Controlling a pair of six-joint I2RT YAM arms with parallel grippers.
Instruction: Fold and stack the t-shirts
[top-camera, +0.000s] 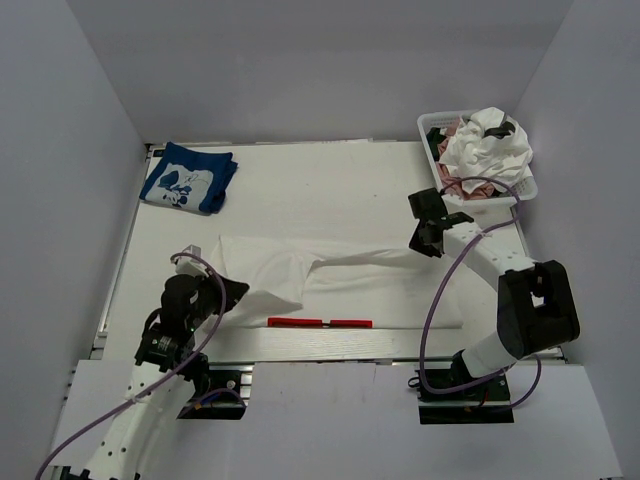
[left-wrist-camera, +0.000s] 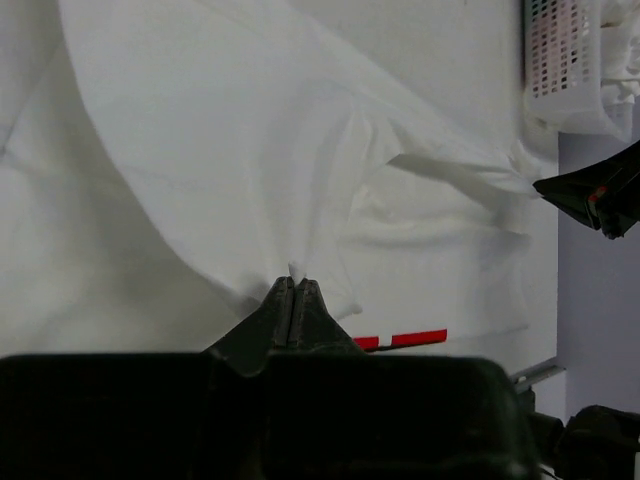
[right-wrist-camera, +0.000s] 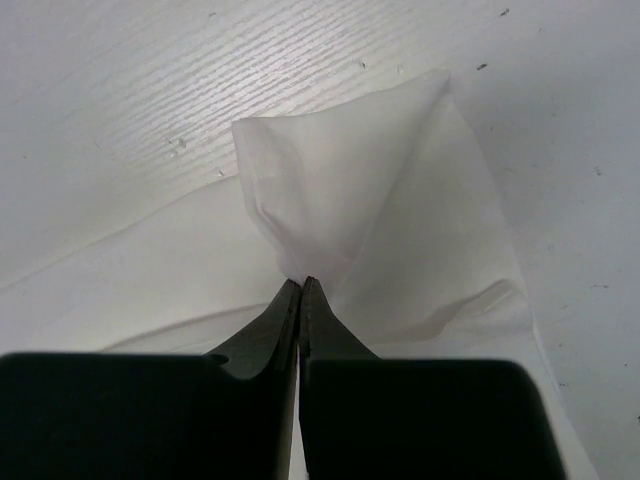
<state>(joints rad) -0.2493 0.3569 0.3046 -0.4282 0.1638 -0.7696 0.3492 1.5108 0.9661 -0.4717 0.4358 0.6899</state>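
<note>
A large white t-shirt (top-camera: 350, 285) lies spread across the middle of the table, its red logo print (top-camera: 320, 323) at the near edge. My left gripper (top-camera: 238, 293) is shut on the shirt's left edge; the left wrist view shows cloth (left-wrist-camera: 230, 150) pinched at the closed tips (left-wrist-camera: 293, 283). My right gripper (top-camera: 428, 243) is shut on the shirt's right edge and lifts a fold (right-wrist-camera: 370, 200), pinched at its tips (right-wrist-camera: 301, 285). A folded blue t-shirt (top-camera: 188, 177) with a white graphic lies at the back left.
A white mesh basket (top-camera: 436, 117) stands at the back right and also shows in the left wrist view (left-wrist-camera: 565, 60). It holds a crumpled white tee (top-camera: 490, 145), a pink one (top-camera: 462, 186) and a dark one (top-camera: 438, 135). Grey walls enclose the table.
</note>
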